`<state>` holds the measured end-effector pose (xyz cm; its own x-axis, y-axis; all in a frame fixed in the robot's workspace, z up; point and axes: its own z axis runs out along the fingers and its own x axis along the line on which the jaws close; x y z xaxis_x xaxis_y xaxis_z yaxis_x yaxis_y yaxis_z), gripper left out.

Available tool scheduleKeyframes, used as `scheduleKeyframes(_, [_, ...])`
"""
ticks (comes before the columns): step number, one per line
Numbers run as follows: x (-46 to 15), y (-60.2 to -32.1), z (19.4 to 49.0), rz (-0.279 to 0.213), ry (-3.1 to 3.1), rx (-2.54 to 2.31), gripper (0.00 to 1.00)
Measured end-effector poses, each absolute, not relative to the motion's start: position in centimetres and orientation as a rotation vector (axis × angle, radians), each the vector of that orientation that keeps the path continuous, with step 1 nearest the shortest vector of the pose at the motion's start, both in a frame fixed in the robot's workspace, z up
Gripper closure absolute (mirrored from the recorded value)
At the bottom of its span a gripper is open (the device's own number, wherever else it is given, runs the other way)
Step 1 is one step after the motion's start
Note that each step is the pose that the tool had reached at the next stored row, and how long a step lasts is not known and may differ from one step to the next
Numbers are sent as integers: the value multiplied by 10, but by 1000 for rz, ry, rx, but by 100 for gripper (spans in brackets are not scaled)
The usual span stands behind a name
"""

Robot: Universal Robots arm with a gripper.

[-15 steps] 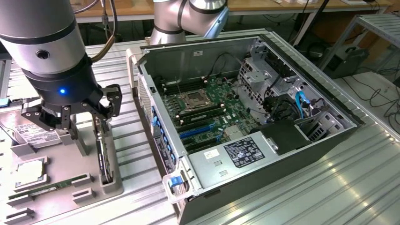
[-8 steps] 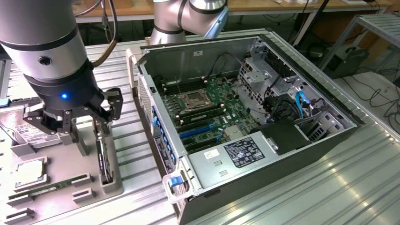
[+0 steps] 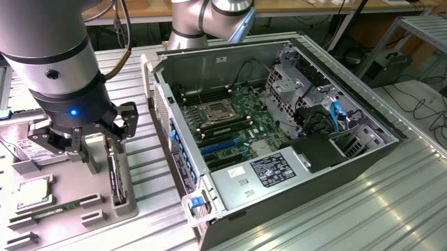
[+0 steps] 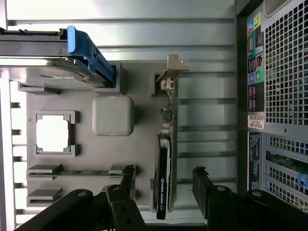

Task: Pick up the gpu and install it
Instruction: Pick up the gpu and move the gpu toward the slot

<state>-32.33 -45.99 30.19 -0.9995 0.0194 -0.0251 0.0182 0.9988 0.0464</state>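
Gpu (image 3: 116, 178) stands on edge in a slot of the grey holder tray (image 3: 66, 230), lower left of the exterior frame, not yet lifted.

Surface: pale ribbed metal table (image 3: 349, 209) under everything. Room behind: wooden bench (image 3: 293, 6) along the top edge, loose cables on the floor at upper right.

Computer case (image 3: 209, 63) lies on its side at centre frame, side panel off, motherboard (image 3: 234, 123) facing up.

Arm (image 3: 49, 63) fills the upper left. Gripper (image 3: 103, 149) hangs over the tray, jaws spread wide, one finger either side of the card, holding nothing.

Wrist view adds tray detail. Gripper (image 4: 163, 192) fingers stand clear of the gpu (image 4: 163, 173) on both sides. Silver bracket (image 4: 171, 70) is at the card's end away from the gripper. Hard drive (image 4: 43, 53) carries a blue rail. Processor (image 4: 53, 134) sits in a square pocket, memory stick (image 4: 72, 172) in a narrow slot.

Exterior view gives the case interior; wrist view gives its perforated rear panel (image 4: 284, 72).
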Motion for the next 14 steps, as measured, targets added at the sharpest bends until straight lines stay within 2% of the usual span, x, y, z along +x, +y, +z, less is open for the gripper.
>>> scheduleKeyframes(14, [-323,-467,294,72,3115,21,40])
